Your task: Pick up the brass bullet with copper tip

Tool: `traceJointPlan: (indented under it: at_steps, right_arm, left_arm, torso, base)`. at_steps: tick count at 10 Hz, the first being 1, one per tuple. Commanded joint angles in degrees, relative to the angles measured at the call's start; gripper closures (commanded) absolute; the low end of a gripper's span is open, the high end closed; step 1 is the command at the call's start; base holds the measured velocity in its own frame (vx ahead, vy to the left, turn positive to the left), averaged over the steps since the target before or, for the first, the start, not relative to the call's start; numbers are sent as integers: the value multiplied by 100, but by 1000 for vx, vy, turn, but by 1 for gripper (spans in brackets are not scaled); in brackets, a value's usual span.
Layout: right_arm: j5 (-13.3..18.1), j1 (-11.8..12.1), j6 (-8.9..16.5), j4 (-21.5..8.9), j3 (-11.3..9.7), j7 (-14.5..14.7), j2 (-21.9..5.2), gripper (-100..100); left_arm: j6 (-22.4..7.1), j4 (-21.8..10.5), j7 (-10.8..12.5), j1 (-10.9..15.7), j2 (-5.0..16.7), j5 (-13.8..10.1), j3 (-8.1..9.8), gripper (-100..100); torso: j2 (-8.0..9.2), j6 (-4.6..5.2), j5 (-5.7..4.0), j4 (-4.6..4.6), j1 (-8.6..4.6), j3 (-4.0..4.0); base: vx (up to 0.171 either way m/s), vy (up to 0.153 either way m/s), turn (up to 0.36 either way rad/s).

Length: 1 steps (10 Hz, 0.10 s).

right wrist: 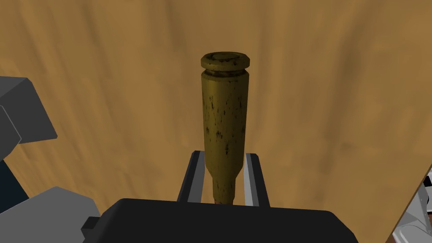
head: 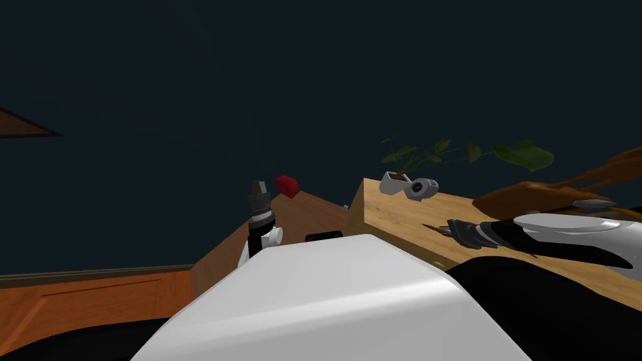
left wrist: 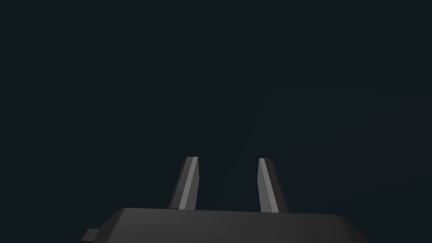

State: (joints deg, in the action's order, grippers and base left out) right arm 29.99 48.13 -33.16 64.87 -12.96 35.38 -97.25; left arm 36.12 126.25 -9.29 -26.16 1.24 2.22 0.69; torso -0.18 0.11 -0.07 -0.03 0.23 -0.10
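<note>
Bullet [right wrist: 224,122] first: it is pinched between the two thin fingers of your right gripper [right wrist: 224,154], which press on the sloped shoulder where the case narrows to the neck. The case is dull brass, yellow-brown, speckled with dark pitting down its straight round side. At the end pointing away from the gripper there is a groove and a flat rimmed base with a raised ring – whether that face carries a stamp you cannot tell. The tip end runs down between the fingers to the dark gripper body, with only a sliver of reddish colour showing there.

Behind the bullet lies the light, streaky-grained wooden tabletop [right wrist: 337,84]. Whether the bullet rests on it or hangs just above it you cannot tell.

From the head camera, your right gripper [head: 436,229] is over the tabletop [head: 401,219], nearer its left end, with a white plant pot [head: 394,182] and a rounded grey-white object [head: 421,187] at the far left corner.

Your left gripper [left wrist: 228,159] is raised upright to the left of the tabletop [head: 258,188] – fingers spread, nothing between them.
</note>
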Motion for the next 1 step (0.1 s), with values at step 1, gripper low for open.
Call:
traceJointPlan:
  at_steps: [1]
  right_arm:
    - [0, 0, 0, 0, 0, 0, 0, 0]
  left_arm:
    - [0, 0, 0, 0, 0, 0, 0, 0]
  torso:
    - [0, 0, 0, 0, 0, 0]
  base:
    - [0, 0, 0]
